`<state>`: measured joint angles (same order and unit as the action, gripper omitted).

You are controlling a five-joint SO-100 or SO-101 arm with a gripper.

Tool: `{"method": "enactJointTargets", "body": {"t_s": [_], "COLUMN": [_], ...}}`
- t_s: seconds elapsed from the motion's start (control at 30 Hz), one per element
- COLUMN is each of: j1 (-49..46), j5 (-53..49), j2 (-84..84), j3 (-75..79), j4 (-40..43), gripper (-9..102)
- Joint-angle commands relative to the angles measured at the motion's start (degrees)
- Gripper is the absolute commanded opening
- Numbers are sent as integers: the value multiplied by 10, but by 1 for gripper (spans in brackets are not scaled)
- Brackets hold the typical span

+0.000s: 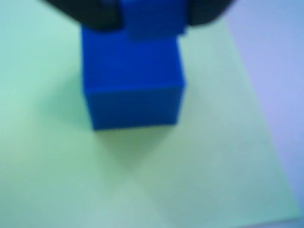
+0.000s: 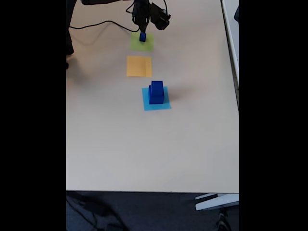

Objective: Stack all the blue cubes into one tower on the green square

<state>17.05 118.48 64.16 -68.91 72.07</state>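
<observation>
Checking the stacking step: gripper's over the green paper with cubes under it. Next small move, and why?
Probably lower the held cube onto the larger one, lined up with it, before opening the gripper. In the wrist view a small dark blue cube sits between the black fingers, apparently just above the larger dark blue cube resting on the light yellow-green paper square. Blur hides the exact gap, so lower gently.

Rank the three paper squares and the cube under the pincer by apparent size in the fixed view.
1. Light blue square, nearest the camera, so unsure.
2. Orange square.
3. Green square.
4. Blue cube, clearly smallest.
</observation>
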Motion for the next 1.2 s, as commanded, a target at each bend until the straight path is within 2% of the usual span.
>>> {"method": "enactJointTargets", "body": {"t_s": [0.0, 1.17], "j1": [-3, -6], "j5": [-3, -9], "j2": [4, 16], "j3": [11, -28], "j4": [-12, -36], "gripper": [2, 5]}}
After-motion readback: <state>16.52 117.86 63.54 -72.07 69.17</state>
